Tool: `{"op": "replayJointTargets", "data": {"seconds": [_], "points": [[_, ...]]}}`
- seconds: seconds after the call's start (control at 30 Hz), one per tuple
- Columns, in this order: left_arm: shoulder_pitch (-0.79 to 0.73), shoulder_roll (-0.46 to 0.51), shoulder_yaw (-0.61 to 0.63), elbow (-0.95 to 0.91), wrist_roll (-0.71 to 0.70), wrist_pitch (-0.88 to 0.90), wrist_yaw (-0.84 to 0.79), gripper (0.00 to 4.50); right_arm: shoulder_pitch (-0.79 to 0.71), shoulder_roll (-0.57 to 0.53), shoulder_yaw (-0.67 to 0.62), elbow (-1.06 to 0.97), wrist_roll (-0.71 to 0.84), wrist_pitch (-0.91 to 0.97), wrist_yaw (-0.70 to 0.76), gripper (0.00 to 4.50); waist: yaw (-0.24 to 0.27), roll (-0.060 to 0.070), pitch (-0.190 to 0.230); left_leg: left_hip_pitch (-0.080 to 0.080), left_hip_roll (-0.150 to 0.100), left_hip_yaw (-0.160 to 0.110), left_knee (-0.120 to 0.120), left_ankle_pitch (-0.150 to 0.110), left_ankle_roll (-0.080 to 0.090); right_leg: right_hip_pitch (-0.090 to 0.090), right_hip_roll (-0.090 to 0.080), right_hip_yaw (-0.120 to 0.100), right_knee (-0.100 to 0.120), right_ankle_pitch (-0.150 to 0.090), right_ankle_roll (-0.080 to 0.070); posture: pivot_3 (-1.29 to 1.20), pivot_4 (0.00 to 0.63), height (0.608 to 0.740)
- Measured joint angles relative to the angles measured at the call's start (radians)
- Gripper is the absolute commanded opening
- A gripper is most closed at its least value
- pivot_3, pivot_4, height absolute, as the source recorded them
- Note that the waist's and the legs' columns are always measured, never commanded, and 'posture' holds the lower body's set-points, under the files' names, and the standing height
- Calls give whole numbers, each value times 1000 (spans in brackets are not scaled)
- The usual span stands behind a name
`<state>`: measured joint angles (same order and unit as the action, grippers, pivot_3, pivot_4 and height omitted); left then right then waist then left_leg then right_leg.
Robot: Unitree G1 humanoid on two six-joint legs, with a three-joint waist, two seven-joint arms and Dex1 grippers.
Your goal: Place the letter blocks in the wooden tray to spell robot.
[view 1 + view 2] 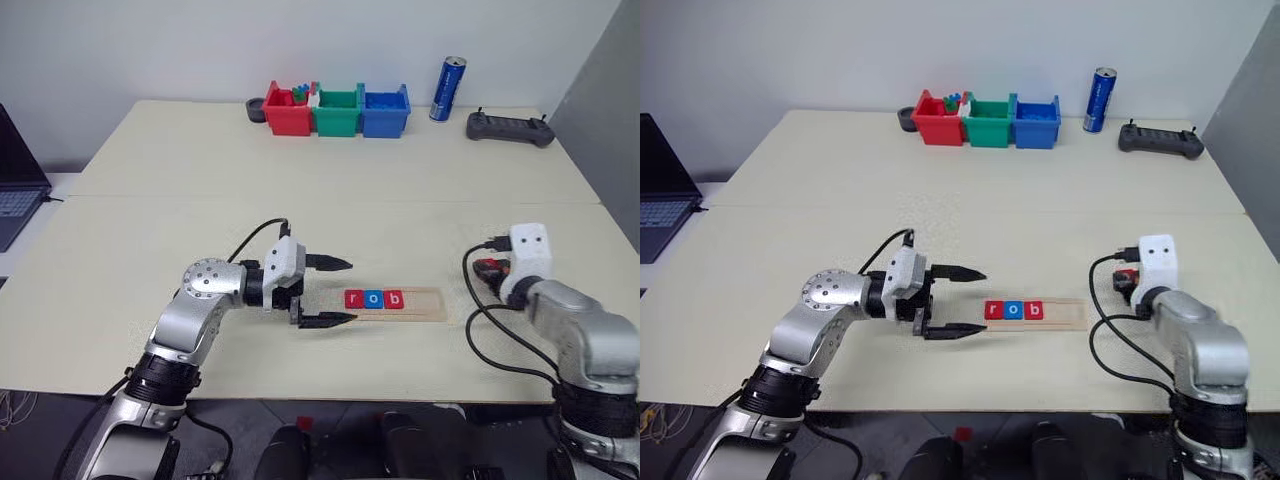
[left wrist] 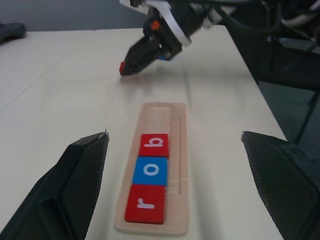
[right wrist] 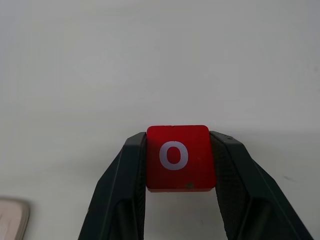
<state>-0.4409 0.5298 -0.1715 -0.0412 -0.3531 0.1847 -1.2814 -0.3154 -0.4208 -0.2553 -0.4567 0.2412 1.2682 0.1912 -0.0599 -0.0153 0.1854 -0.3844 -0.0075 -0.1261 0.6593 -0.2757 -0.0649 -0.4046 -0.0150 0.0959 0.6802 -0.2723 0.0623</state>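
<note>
Tray [image 2: 176, 150] near end in view | right claw [image 3: 175, 160] grips red "o" block [image 3: 177, 157]

Evenly and brightly lit from overhead, diffuse. Soft, short shadows under the left gripper [image 1: 335, 292] and beneath the wooden tray [image 1: 425, 303]; no hard edges. Mild sheen on the pale surface [image 1: 300, 170], no blown glare. Head views sharp except for the moving right arm. Left wrist view: near fingers [image 2: 75, 185] soft, far background toward 12 o'clock blurred. Right wrist view: red tile [image 3: 177, 157] crisp.
</note>
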Motion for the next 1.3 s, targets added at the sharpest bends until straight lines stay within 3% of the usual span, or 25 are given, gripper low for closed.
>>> {"op": "replayJointTargets", "data": {"seconds": [0.17,0.33,0.63,0.77,1.0,1.1,1.2,1.3], "points": [[-1,16,-19,2,0,-15,-58,4500,30,3,-38,-138,38,176,8,1460,1,0,0,0,0,0,0,0,0,0,1,0,0,0,0,0,150,740],[-6,13,-20,18,3,-24,-64,4500,93,58,-31,-169,44,209,-5,1460,2,0,0,-1,0,0,0,0,0,0,0,0,0,0,0,0,150,740],[-34,11,-21,64,17,-63,-65,4500,127,76,0,-161,33,137,-19,4476,2,0,0,0,0,0,0,0,0,0,0,0,0,0,0,0,150,740],[-35,11,-21,80,20,-65,-64,4500,99,9,10,-141,6,71,-23,4476,0,0,0,0,0,0,0,0,0,0,0,1,-1,0,0,0,150,740],[-36,2,-21,80,21,-69,-63,4500,-133,-63,41,-37,-21,-147,14,4476,-4,0,0,0,1,0,-1,0,0,0,1,0,-1,0,0,0,150,740],[-37,-7,-21,79,19,-61,-61,4500,-125,-175,98,59,3,-307,196,4476,4,0,1,-2,-1,0,-1,0,0,0,-1,0,-2,0,0,0,150,740],[-39,-13,-18,75,1,-37,-57,4500,-29,-371,170,149,15,-591,507,4476,14,-1,1,-3,-2,-1,0,0,0,1,-2,-3,-5,-1,1,0,150,740],[-40,-28,-17,60,-24,-8,-39,4500,31,-472,184,315,13,-837,731,4476,12,-2,2,-4,-2,0,1,0,0,1,-3,-2,-5,0,1,0,150,740]]}}
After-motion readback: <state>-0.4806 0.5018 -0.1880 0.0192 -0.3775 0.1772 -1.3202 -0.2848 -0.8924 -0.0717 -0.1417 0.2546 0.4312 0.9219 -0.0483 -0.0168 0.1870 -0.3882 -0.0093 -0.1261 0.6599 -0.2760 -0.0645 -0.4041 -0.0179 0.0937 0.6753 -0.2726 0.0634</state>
